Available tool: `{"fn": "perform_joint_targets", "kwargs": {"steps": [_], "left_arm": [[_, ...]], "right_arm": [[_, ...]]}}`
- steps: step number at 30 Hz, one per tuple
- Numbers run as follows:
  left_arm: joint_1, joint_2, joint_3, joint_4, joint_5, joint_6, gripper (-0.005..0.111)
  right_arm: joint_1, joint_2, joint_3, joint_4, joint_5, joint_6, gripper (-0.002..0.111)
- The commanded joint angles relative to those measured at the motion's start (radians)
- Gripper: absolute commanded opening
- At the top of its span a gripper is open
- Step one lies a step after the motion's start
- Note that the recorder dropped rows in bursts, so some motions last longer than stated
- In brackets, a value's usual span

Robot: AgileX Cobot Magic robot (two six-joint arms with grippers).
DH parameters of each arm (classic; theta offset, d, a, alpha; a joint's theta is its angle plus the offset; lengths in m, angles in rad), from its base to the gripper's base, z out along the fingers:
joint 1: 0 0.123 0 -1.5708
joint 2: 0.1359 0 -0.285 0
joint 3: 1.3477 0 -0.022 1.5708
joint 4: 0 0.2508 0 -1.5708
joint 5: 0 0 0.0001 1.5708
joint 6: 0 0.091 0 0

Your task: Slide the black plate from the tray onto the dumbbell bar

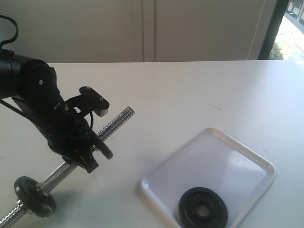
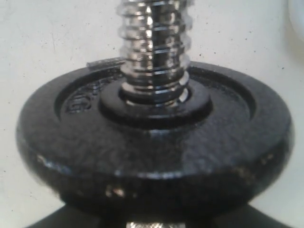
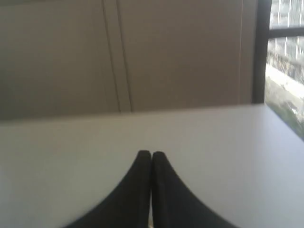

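Pinching the dumbbell bar [image 1: 118, 119] mid-shaft, the left gripper [image 1: 96, 134] should hold it steady while the right gripper [image 3: 151, 156], pressed together, opens for the black plate [image 1: 191, 206] in the tray [image 1: 223, 166].

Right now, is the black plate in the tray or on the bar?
In the tray. The black plate lies flat inside the white tray, well apart from the dumbbell bar.

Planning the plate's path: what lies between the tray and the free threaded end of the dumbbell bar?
Nothing but bare white table, as the exterior view shows, separates the tray from the dumbbell bar.
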Motion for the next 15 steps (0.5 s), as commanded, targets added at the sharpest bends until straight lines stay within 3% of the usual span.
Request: {"fn": "perform_joint_targets", "kwargs": {"steps": [1, 2, 10, 12, 13, 15], "left_arm": [[0.001, -0.050, -0.014, -0.052, 0.000, 0.041, 0.000], [0.001, -0.050, -0.014, -0.096, 0.013, 0.102, 0.000], [0.001, -0.050, -0.014, -0.131, 0.025, 0.169, 0.000], [0.001, -0.050, -0.014, -0.131, 0.025, 0.175, 0.000], [0.001, -0.050, -0.014, -0.131, 0.025, 0.182, 0.000], [0.001, -0.050, -0.014, -0.139, 0.025, 0.198, 0.000]], "right_arm": [[-0.002, -0.006, 0.002, 0.039, -0.412, 0.086, 0.000], [-0.002, -0.006, 0.002, 0.039, -0.572, 0.095, 0.000], [-0.002, -0.006, 0.002, 0.039, -0.710, 0.407, 0.000], [-0.002, -0.006, 0.002, 0.036, -0.655, 0.519, 0.000], [-0.002, -0.006, -0.010, 0.034, -0.447, 0.528, 0.000], [-0.002, 0.008, -0.056, 0.017, -0.229, 0.469, 0.000]]}}
